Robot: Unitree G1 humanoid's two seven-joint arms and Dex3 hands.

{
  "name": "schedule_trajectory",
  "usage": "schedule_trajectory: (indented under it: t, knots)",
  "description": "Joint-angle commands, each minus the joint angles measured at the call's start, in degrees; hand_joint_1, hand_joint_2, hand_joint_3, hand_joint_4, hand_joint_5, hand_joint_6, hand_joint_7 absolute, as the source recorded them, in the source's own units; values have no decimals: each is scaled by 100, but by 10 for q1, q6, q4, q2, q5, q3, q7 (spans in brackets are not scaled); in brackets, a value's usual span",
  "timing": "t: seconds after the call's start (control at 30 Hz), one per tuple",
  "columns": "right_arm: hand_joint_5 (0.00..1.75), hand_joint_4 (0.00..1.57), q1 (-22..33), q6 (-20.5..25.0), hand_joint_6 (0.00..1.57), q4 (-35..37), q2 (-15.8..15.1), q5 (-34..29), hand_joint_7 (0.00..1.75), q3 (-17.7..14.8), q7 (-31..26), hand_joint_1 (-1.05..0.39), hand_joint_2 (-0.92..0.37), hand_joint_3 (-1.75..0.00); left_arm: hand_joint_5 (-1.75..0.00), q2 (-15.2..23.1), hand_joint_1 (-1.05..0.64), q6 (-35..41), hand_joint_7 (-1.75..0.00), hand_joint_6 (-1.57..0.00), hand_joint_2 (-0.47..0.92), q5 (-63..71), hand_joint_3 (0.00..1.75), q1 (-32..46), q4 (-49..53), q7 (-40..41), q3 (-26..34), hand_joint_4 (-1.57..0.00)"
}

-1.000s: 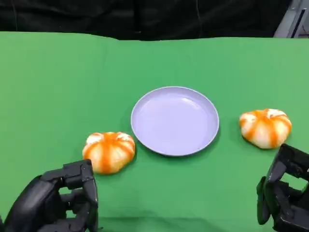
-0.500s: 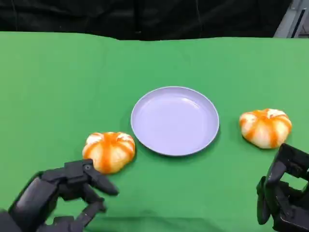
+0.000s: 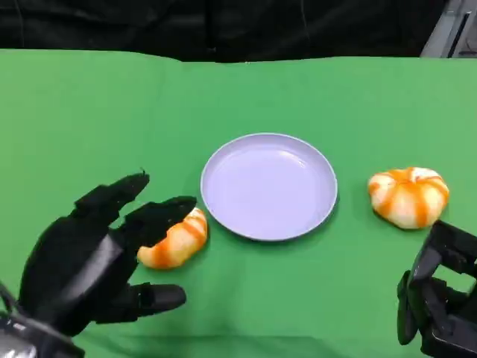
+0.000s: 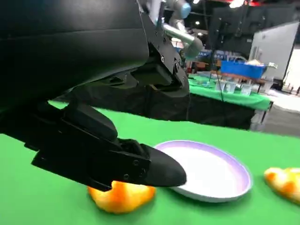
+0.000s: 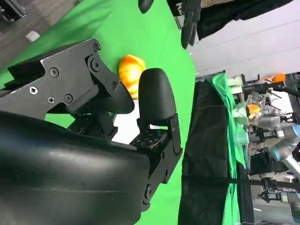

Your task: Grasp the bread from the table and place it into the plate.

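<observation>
A lilac plate [image 3: 223, 160] lies in the middle of the green table. An orange-and-white bread bun [image 3: 179, 239] sits at the plate's left front. My left hand [image 3: 97, 257] hovers over the bun's left side with fingers spread, holding nothing and hiding part of the bun. The left wrist view has that bun [image 4: 123, 197] just below my fingers [image 4: 112, 154], with the plate [image 4: 213, 174] behind it. A second bun [image 3: 409, 195] lies right of the plate. My right hand [image 3: 438, 302] stays at the front right with fingers curled in, holding nothing; the right wrist view catches a bun [image 5: 131, 69] beyond it.
The green cloth [image 3: 89, 127] covers the table up to a dark backdrop at the far edge. In the left wrist view another green table [image 4: 234, 96] with a blue bin and cups stands in the background.
My left hand has risen, moved forward and spread its fingers over the left bun, now covering part of it. The right hand has stayed still.
</observation>
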Motion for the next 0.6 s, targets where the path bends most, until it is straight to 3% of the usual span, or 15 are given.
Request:
schedule_trajectory:
  t: [0.03, 0.6]
  knots:
    - [175, 94, -3, -3, 63, 2, -6, 3, 175, -2, 4, -1, -64, -121, -3, 16, -93, 41, 0, -46, 92, 50, 23, -53, 50, 0, -28, -22]
    - [175, 93, 6, 15, 62, -20, -7, 5, 175, 1, -4, -3, -63, -124, -3, 14, -91, 106, 0, -44, 92, 36, 21, -191, 313, 33, -118, -27]
